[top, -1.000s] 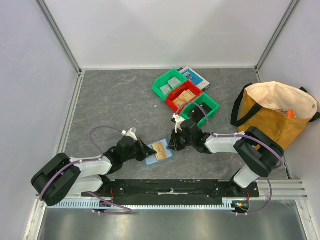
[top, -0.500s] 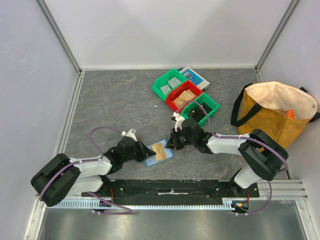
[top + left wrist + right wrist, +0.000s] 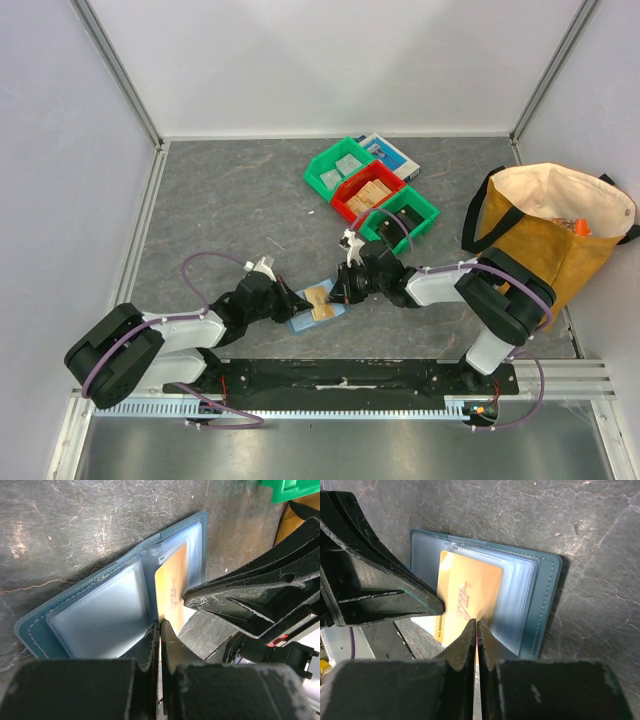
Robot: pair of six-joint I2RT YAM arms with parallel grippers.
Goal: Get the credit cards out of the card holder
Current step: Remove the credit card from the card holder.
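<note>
The slate-blue card holder (image 3: 303, 320) lies open on the grey table between the two arms, its clear pocket sleeves (image 3: 107, 615) facing up. A tan credit card (image 3: 320, 300) marked VIP (image 3: 467, 597) sticks partway out of one half, past the holder's edge (image 3: 547, 605). My right gripper (image 3: 476, 623) is shut on the near edge of that card. From the other side, my left gripper (image 3: 160, 626) is pinched shut at the card's edge. In the top view the left gripper (image 3: 297, 300) and right gripper (image 3: 341, 291) face each other across the holder.
Two green bins (image 3: 340, 165) (image 3: 405, 212) and a red bin (image 3: 365, 192) with cards inside stand behind the holder. A blue-and-white flat box (image 3: 397, 156) lies behind them. A tan tote bag (image 3: 550, 225) stands at the right.
The right gripper and its forearm have shifted slightly left toward the holder, and the card has turned a little with them. The left arm has stayed in place.
</note>
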